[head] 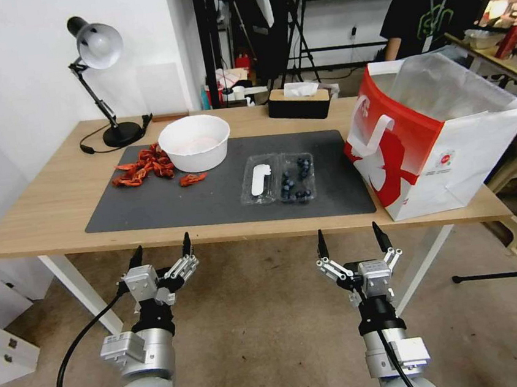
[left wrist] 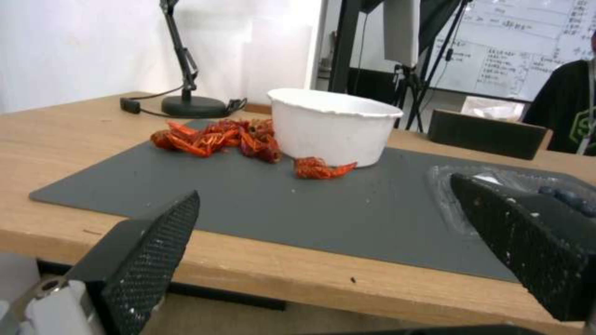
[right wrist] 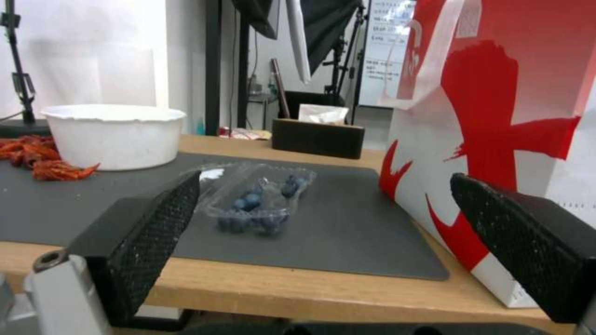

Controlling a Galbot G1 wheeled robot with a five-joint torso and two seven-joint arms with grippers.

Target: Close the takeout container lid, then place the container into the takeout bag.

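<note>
Head view: the takeout container (head: 277,179) lies open on the grey mat (head: 210,198), the lid (head: 259,179) folded flat beside the blueberry half, the takeout bag (head: 434,138) standing just to the right. The left gripper (head: 161,250) and the right gripper (head: 349,238) hover short of the table edge, both with jaws spread and empty.

Left wrist view: a white bowl (left wrist: 333,125) and red crayfish (left wrist: 217,137) sit ahead.

Right wrist view: the clamshell sits dead ahead. It looks light, thin and slippery, easily crushed; best nudge the lid's free edge over, then pinch gently across the short sides.
</note>
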